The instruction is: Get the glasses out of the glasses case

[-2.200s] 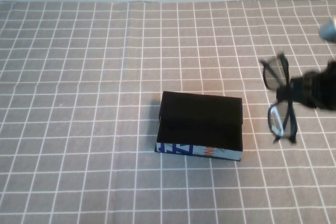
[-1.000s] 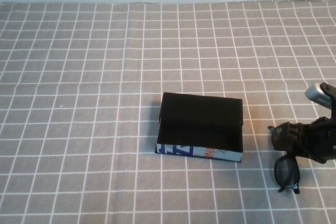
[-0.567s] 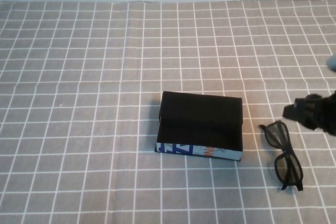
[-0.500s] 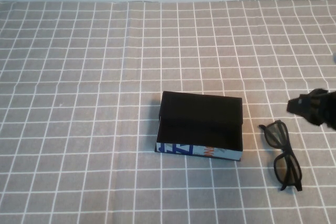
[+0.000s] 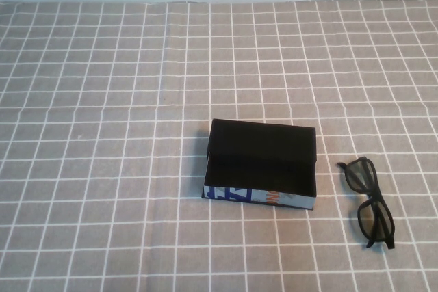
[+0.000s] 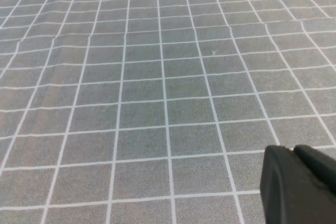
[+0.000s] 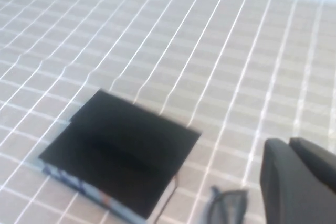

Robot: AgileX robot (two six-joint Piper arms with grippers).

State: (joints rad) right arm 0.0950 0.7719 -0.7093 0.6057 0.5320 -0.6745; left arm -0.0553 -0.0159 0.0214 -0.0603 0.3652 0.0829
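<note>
Glasses [image 5: 368, 202] are lying flat on the grey checked cloth of the bench [image 5: 102, 100], just to the right of the glasses case [image 5: 261, 164] and apart from it, with the case sitting open and showing its black inside and printed white front. Neither arm is showing in the high view. The left hand [image 6: 300, 186] is appearing only as a dark tip over bare cloth, and the right hand [image 7: 299, 182] is hanging above the case and glasses; both are closed

No readable text, case print illegible.
</note>
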